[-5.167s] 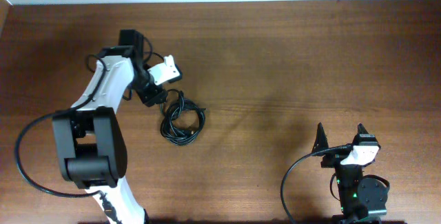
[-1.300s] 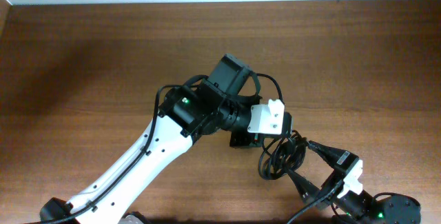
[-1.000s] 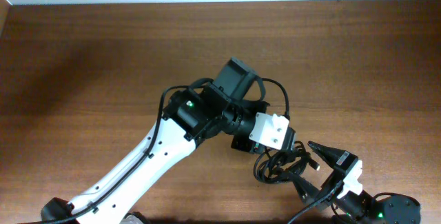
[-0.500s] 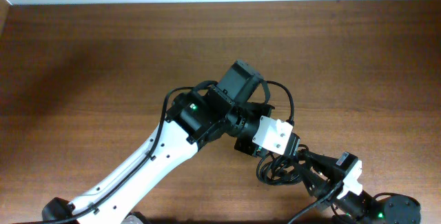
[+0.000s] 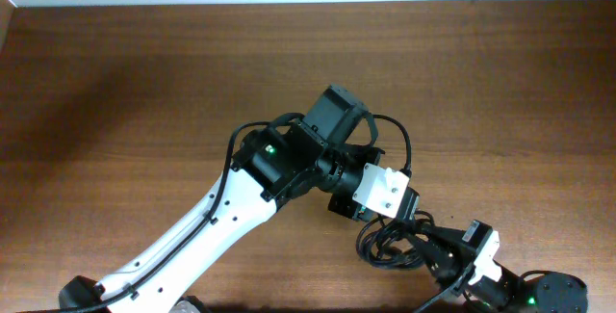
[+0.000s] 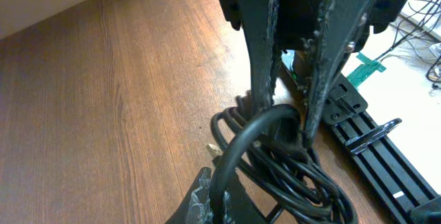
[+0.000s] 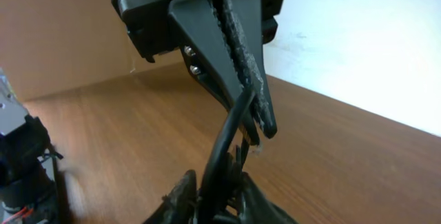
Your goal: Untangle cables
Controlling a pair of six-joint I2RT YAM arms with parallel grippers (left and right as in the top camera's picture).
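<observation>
The cables (image 5: 383,251) are a bunch of glossy black loops near the table's front edge, hanging between both grippers. My left gripper (image 5: 397,219) reaches in from the left and is shut on one strand at the top of the bunch. In the left wrist view its fingers (image 6: 201,195) pinch a loop of the cables (image 6: 306,186). My right gripper (image 5: 433,252) comes in from the lower right with its fingers (image 7: 185,191) pressed against the cables (image 7: 227,138). The right wrist view also has the left gripper (image 7: 256,131) above, clamped on the same strand.
The brown wooden table (image 5: 144,82) stretches away to the left and back. The right arm's base (image 5: 544,292) sits at the front right. Past the table's front edge lie a black rail (image 6: 368,138) and loose wires (image 6: 424,10).
My right gripper has closed from wide open onto the cable bunch. The left gripper has closed on its strand and moved far up and to the right.
</observation>
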